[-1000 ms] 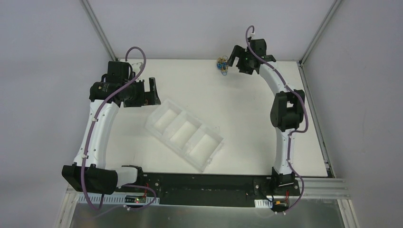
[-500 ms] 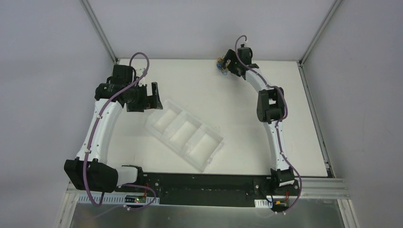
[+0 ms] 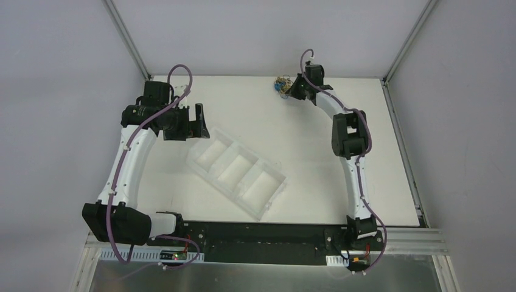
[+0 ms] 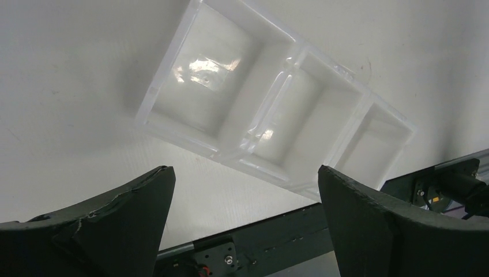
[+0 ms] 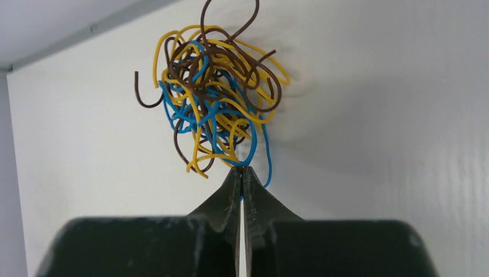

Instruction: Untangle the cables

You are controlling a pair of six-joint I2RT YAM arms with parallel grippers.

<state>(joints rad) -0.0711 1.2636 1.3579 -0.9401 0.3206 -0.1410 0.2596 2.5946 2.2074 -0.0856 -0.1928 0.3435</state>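
From above: the cables (image 3: 281, 83) sit in one knot at the tabletop's (image 3: 304, 159) far edge, my right pincer (image 3: 291, 89) at them. Left wrist: my left pincer (image 4: 244, 173) gapes open above the tray (image 4: 167, 63), idle. Right wrist: pincer closed on the knot's lowest strands. First grasp, I judge; next I should lift gently and bring the left in to tease one strand out.

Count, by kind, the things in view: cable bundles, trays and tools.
Cable bundle: 1
Clear tray: 1
Tools: 2, left tool and right tool
Total: 4
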